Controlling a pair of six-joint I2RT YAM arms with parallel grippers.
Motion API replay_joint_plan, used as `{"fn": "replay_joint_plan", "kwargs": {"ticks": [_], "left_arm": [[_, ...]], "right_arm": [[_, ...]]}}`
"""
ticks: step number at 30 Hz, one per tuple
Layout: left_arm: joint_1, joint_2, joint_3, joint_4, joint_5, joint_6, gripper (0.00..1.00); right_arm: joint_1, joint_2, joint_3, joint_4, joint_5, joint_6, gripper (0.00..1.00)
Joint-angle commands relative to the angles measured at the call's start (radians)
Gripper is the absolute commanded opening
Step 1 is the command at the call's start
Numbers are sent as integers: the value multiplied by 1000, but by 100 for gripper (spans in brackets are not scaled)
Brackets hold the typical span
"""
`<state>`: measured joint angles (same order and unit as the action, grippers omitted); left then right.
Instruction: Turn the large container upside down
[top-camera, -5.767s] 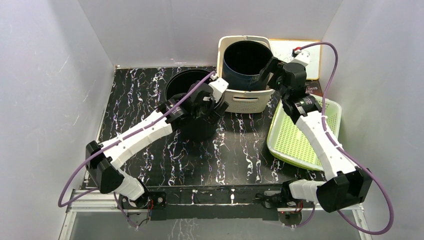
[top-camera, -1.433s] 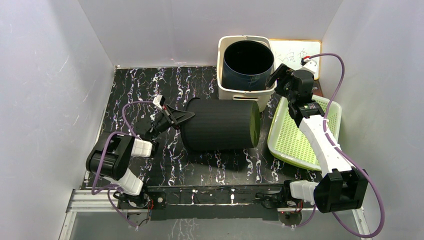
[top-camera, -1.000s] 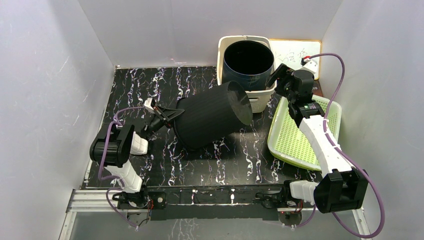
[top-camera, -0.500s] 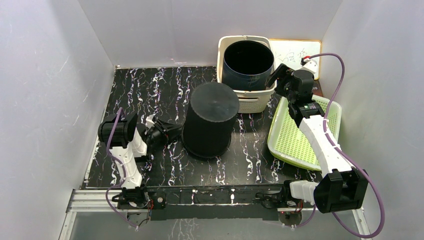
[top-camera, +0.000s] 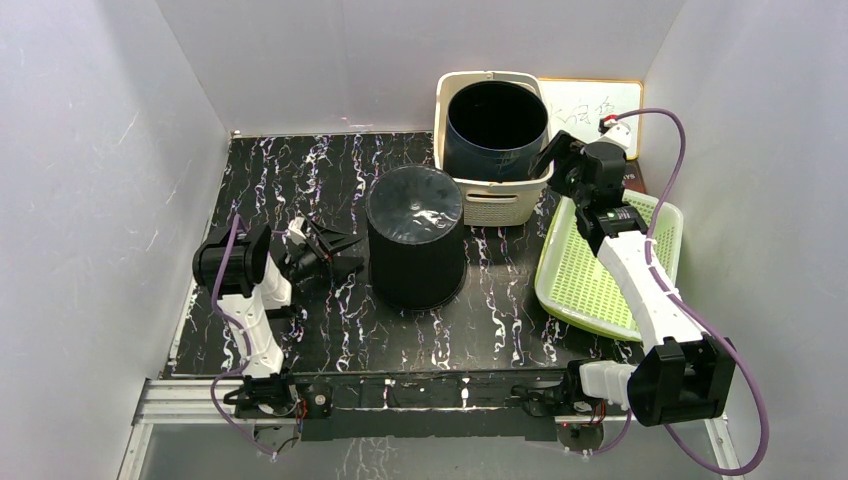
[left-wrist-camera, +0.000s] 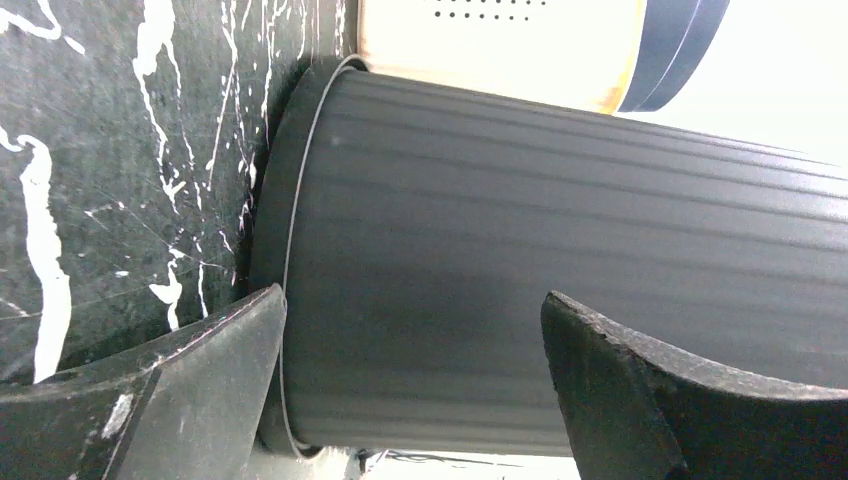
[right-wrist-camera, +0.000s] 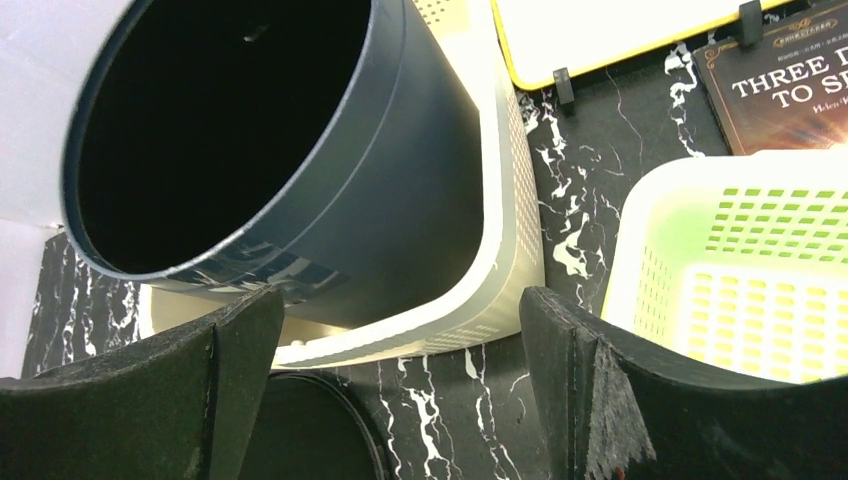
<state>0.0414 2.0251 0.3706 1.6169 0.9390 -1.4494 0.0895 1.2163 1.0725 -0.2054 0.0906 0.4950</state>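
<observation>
The large container (top-camera: 415, 235), black and ribbed, stands upside down on the black marbled table (top-camera: 270, 180), flat base up. Just left of it, low by the table, my left gripper (top-camera: 345, 255) is open and apart from the wall. In the left wrist view the ribbed container (left-wrist-camera: 520, 230) fills the frame, its rim on the table, and the left gripper (left-wrist-camera: 415, 385) has nothing between its spread fingers (left-wrist-camera: 200, 385). My right gripper (top-camera: 550, 160) hangs open and empty by the cream basket. In the right wrist view the right gripper (right-wrist-camera: 400, 390) frames the cream basket's rim (right-wrist-camera: 310, 440).
A dark blue bucket (top-camera: 497, 125) sits inside a cream basket (top-camera: 490, 205) right behind the container. A green perforated tray (top-camera: 600, 270) leans at the right, with a whiteboard (top-camera: 590, 100) and a book (right-wrist-camera: 790, 90) behind it. White walls enclose three sides.
The container swung from lying tilted on its side to standing base-up. My left gripper opened, let go of its rim and drew back a little. The right arm stayed put.
</observation>
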Motion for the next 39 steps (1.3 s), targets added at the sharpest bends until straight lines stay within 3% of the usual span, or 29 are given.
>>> {"fn": "replay_joint_plan", "kwargs": {"ticks": [1, 4, 7, 10, 13, 17, 20, 23, 27, 33, 39], "left_arm": [[30, 6, 17, 52, 6, 19, 98], [33, -15, 73, -90, 8, 62, 98], [36, -89, 145, -351, 0, 190, 98], [37, -185, 268, -828, -44, 446, 98], [38, -271, 450, -1368, -190, 734, 98], [44, -364, 646, -1765, -377, 911, 98], [44, -447, 785, -1959, -491, 994, 98], [43, -523, 938, -2097, -550, 1040, 98], [43, -611, 1066, -2150, -531, 1067, 98], [43, -798, 1123, -2080, -447, 1077, 98], [44, -911, 1116, -2026, -319, 1048, 98]], "right_arm": [[-4, -22, -17, 28, -22, -27, 87], [-4, -26, -15, 22, -31, -33, 87], [-4, -31, -16, 6, -50, -40, 87], [-1, -48, -27, -15, -87, -36, 86], [19, -77, -55, -21, -101, -32, 86], [80, -114, -90, -58, -97, -35, 86], [147, -152, -133, -86, -79, -36, 85], [230, -176, -181, -103, -35, -32, 85], [318, -138, -251, -75, -17, -17, 85], [341, -38, -291, 63, 39, -10, 86], [408, 84, -261, 87, 62, 21, 85]]}}
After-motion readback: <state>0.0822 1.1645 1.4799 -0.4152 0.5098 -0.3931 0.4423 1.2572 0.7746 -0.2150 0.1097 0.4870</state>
